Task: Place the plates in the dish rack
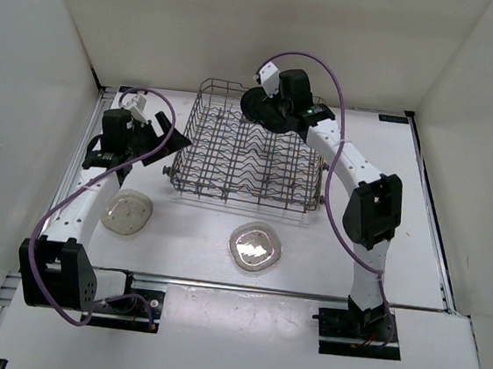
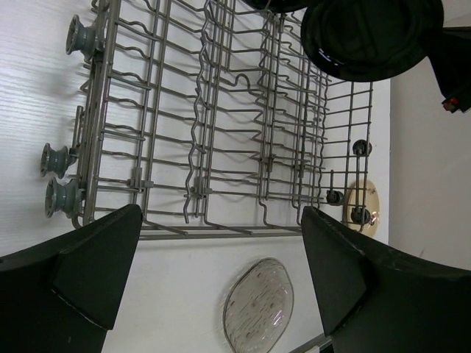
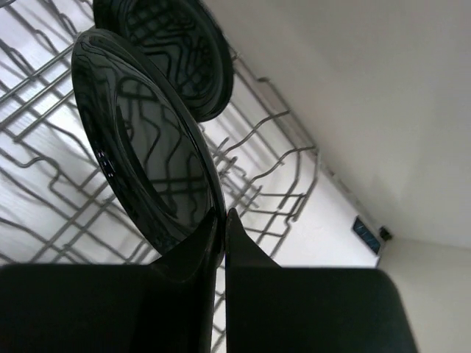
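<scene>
The grey wire dish rack stands mid-table. My right gripper is over its back right part, shut on the rim of a black plate held on edge above the tines; the pinch shows in the right wrist view. A second black plate stands just behind it. My left gripper is open and empty at the rack's left side, also seen in the left wrist view. Two clear plates lie on the table, one front left, one front centre. A cream-tan plate lies beyond the rack's right side.
White walls enclose the table on the left, back and right. A metal rail runs along the near edge between the arm bases. The rack has small grey wheels on its left side.
</scene>
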`<state>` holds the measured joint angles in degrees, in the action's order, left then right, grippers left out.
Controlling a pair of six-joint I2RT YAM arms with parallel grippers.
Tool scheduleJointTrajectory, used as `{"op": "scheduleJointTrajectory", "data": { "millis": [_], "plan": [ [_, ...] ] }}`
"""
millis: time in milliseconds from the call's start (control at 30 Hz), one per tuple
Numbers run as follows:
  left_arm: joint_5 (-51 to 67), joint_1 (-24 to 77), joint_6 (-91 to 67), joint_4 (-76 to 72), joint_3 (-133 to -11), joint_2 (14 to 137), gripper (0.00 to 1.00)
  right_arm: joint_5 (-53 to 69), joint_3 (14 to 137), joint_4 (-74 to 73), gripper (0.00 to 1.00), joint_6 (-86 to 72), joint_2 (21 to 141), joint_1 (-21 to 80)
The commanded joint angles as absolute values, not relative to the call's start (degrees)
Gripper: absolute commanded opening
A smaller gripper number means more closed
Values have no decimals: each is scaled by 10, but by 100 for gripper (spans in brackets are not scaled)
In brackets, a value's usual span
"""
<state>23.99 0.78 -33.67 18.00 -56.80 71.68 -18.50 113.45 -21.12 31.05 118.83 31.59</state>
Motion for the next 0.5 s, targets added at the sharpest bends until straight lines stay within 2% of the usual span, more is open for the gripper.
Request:
{"op": "scheduleJointTrajectory", "data": {
  "millis": [0, 467],
  "plan": [
    [243, -1, -328, 178, -564, 701, 100, -163, 1143, -152, 0, 395, 1157, 308],
    [277, -29, -306, 178, -580, 750, 100, -61, 1158, -107, 0, 510, 1207, 314]
  ]
}}
